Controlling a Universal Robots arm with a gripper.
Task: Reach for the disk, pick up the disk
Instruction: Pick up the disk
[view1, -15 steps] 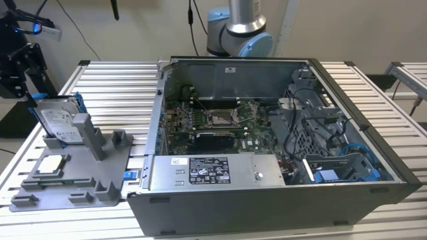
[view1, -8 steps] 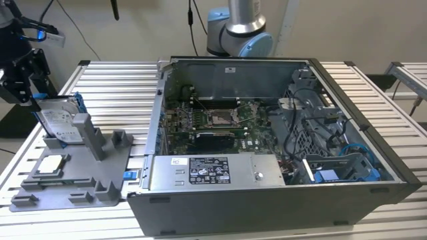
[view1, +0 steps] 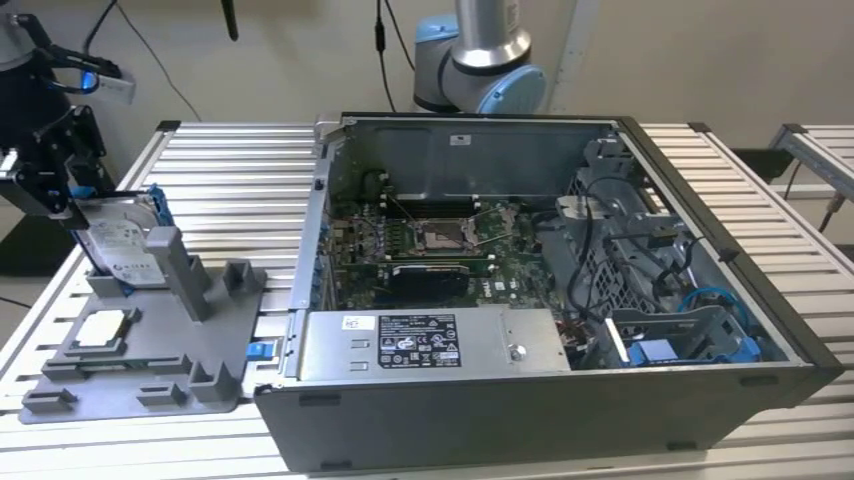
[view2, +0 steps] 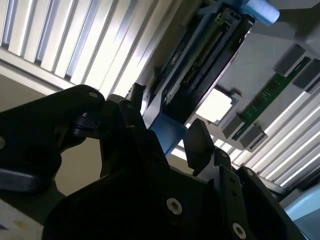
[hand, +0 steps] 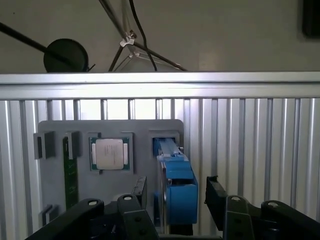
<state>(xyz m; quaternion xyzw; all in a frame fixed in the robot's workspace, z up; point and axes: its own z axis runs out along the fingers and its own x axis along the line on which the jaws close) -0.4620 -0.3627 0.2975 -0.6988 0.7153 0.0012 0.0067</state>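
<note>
Black fingers (hand: 216, 197) of the tool (hand: 177, 195) stand wide apart on either side of the blue end of the disk (hand: 175, 167), with a gap showing at each side in the first wrist view, so nothing is held. Standing on edge in a slot of the grey holder (view1: 220, 340), the disk sits at the exterior view's left on the slatted table (view1: 227, 170), just beside the square processor chip (hand: 110, 153) in the same holder and well apart from the open computer case (view1: 534, 420).
</note>
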